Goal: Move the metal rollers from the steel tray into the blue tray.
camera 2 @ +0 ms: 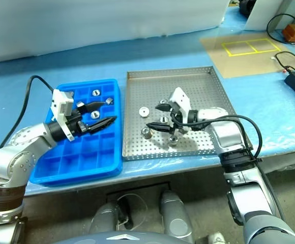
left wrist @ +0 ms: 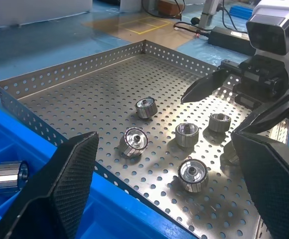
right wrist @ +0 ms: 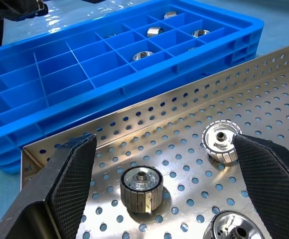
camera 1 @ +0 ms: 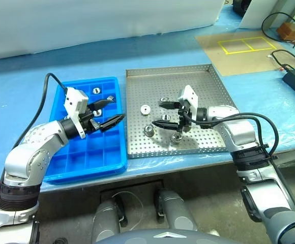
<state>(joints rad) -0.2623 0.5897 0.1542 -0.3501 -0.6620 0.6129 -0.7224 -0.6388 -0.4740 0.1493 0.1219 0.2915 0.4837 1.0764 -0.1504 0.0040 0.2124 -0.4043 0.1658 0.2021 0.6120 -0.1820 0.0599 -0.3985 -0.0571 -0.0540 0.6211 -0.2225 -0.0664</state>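
My left gripper [camera 1: 111,113] hung wide and empty over the right side of the blue tray [camera 1: 66,168], its black fingers pointing toward the steel tray [camera 1: 208,89] beside it. My right gripper [camera 1: 162,114] was just as wide and held nothing; it hovered above the steel tray's near left part, fingers aimed back toward the blue tray.

The two trays lay side by side on the blue-covered worktop [camera 1: 46,66], their long edges almost touching. Several metal rollers [camera 1: 145,109] were scattered on the steel tray's perforated floor: one lay flat apart from the others near the left rim, one stood at [camera 1: 148,130] near the front edge, another at [camera 1: 177,137], and one at [camera 1: 164,99] further back. In my right wrist view two rollers [right wrist: 141,185] stood between my spread fingers, clear of both pads.

A few rollers already sat in the far compartments of the blue tray, one at [camera 1: 96,90] and one at [camera 1: 110,97].
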